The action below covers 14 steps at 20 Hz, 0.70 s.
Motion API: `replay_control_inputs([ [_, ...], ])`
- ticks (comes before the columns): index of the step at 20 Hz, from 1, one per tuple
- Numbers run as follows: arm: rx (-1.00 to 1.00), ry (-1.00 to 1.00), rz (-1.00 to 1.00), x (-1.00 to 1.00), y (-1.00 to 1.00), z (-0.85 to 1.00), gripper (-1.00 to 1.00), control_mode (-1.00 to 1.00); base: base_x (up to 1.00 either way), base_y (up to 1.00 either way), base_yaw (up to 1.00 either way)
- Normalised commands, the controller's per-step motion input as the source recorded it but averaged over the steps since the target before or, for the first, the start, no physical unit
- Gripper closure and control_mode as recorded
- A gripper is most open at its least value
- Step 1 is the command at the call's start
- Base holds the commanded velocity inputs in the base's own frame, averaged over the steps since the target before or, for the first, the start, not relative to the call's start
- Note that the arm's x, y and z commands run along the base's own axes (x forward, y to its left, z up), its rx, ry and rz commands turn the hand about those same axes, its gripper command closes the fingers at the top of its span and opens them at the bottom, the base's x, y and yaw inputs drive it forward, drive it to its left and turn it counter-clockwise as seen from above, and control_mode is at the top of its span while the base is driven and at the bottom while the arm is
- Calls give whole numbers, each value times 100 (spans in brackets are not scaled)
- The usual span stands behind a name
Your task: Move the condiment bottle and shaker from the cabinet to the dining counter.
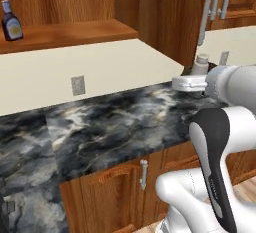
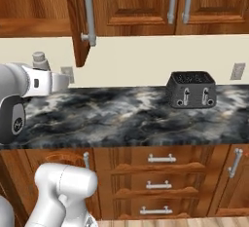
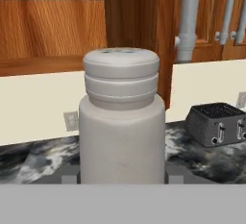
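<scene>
The shaker [image 3: 121, 117] is standing upright and close before the hand camera, a pale grey-white cylinder with smooth plain sides, a narrower ringed collar and a broader flat-domed cap showing faint holes on top. The gripper [image 3: 122, 179] is grasping the shaker: its two grey finger tips are sitting tight against the shaker's lower sides, one on each flank. In the left base view the shaker [image 1: 201, 65] is poking up just past the white wrist, raised above the marbled wall counter [image 1: 115, 122] and below the open cabinet [image 1: 165, 12]. In the right base view the shaker [image 2: 40, 60] is showing above the arm, just left of the hanging cabinet door's bar handle [image 2: 88, 11]. The bottle [image 1: 11, 22] is standing upright on the cabinet shelf [image 1: 75, 33], well to the left of the shaker; it is dark brown with a narrow neck, pale cap and yellowish label. A black toaster [image 2: 191, 89] is sitting on the wall counter, well to the right of the shaker.
</scene>
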Motion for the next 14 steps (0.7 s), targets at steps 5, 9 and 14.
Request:
replay_control_inputs([
  [5, 0, 0, 0, 0, 0, 0, 100, 100, -54, -88, -21],
  [9, 0, 0, 0, 0, 0, 0, 100, 100, -6, -100, -38],
  [14, 0, 0, 0, 0, 0, 0, 100, 100, 1, -100, -43],
])
